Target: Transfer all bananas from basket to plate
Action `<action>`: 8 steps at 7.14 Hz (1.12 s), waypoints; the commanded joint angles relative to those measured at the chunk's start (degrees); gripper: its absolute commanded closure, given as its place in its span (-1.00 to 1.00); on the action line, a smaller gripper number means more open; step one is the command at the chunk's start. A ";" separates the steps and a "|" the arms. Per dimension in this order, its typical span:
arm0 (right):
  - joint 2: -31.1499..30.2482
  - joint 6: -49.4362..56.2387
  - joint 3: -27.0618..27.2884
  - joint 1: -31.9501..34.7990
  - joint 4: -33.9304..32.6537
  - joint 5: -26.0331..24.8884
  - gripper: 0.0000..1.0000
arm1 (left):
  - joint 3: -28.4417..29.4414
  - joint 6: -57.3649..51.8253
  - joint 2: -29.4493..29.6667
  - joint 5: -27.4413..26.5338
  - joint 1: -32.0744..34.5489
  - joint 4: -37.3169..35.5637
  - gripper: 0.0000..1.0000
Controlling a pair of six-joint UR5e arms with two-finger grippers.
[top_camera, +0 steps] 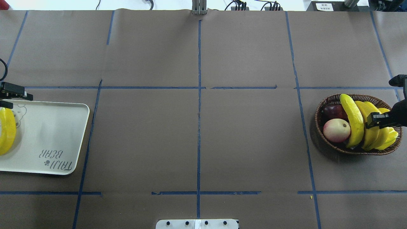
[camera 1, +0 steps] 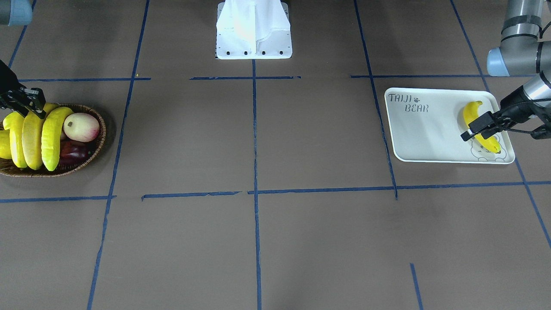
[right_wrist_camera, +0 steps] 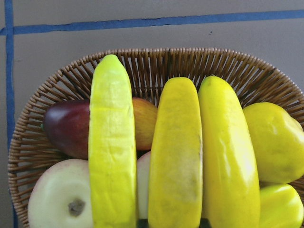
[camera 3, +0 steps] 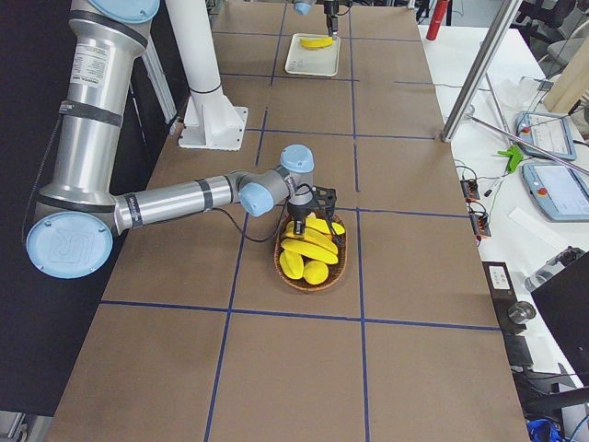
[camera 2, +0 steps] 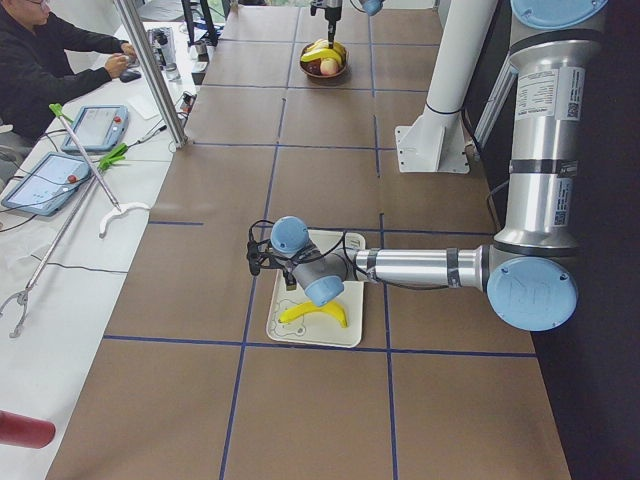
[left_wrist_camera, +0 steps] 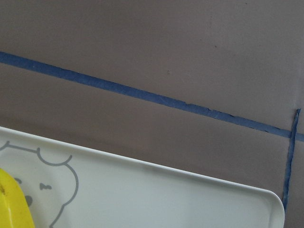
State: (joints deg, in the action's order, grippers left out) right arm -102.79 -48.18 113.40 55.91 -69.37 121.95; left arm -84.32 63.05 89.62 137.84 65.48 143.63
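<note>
Since the bananas (camera 1: 51, 137) looked glossy, stiff and light, the right gripper (camera 1: 28, 103), partly closed, ought to have clamped one mid-length.

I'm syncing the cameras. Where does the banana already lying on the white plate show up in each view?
Front-facing: banana at right, on the plate, by its bear drawing.
Overhead: banana at the far left edge.
Exterior left: banana at centre, on the plate.
Exterior right: banana at top centre, small.
Left wrist: banana sliver, bottom-left corner.
Right wrist: not in it.
Shared landmark: the white plate under it.
</note>
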 commanded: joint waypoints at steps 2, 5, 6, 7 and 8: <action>-4.51 1.06 8.74 6.72 -0.07 0.13 1.00 | -0.14 0.41 0.38 -0.02 -0.01 -0.01 -0.99; -2.87 3.44 11.23 13.43 0.11 6.50 1.00 | -0.14 1.02 0.81 -0.03 -0.27 -0.01 -0.99; -0.07 1.61 10.80 13.44 0.11 9.86 1.00 | -0.32 5.81 4.21 -0.03 -0.88 -0.01 -0.99; 2.39 -4.24 10.18 13.26 0.28 9.89 1.00 | -1.02 13.60 7.98 -2.29 -4.02 0.07 -0.99; 7.81 -13.95 9.48 12.22 0.54 10.06 1.00 | -2.50 19.69 10.28 -6.57 -7.70 0.16 -0.99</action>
State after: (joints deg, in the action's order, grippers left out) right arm -100.12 -52.93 123.63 68.86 -69.08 131.30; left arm -85.50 75.36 96.68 135.09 61.51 143.69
